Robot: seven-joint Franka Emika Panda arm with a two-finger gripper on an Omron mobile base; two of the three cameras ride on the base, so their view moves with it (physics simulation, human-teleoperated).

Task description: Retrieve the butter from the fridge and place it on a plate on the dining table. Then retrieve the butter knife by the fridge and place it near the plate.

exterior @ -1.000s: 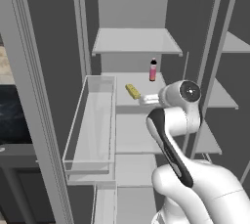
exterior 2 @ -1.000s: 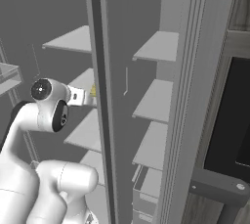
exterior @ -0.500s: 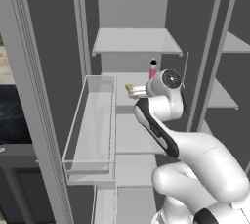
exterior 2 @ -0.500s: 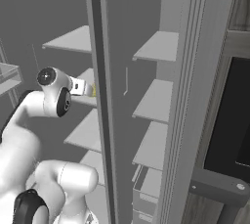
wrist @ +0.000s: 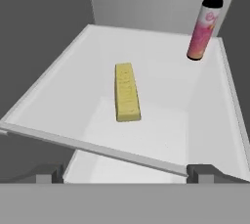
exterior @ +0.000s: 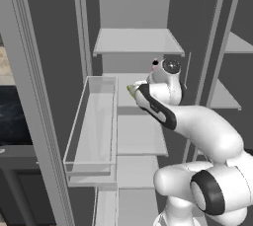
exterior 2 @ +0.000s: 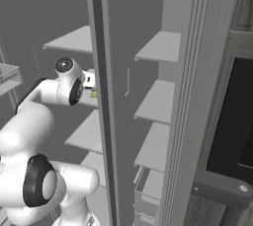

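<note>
The butter (wrist: pixel 127 91), a small pale-yellow stick, lies lengthwise in the middle of a white shelf (wrist: pixel 161 135) inside the open fridge (exterior: pixel 138 42). My gripper (wrist: pixel 127 174) hovers just in front of that shelf's near edge and a little above it, open, with its two dark fingertips (wrist: pixel 49 174) spread wide and nothing between them. In the left base view my arm reaches into the fridge and a sliver of the butter (exterior: pixel 131 90) shows beside the wrist. From the right base view the butter (exterior 2: pixel 94 94) peeks out just past the hand.
A pink bottle (wrist: pixel 204 25) with a dark neck stands at the shelf's far right corner. A clear door bin (exterior: pixel 94 121) hangs on the open door left of my arm. The fridge's dark centre post (exterior 2: pixel 101 96) rises right beside the hand.
My arm has stretched further into the fridge, bringing the hand closer to the shelf with the butter. The jaws have stayed wide open.
</note>
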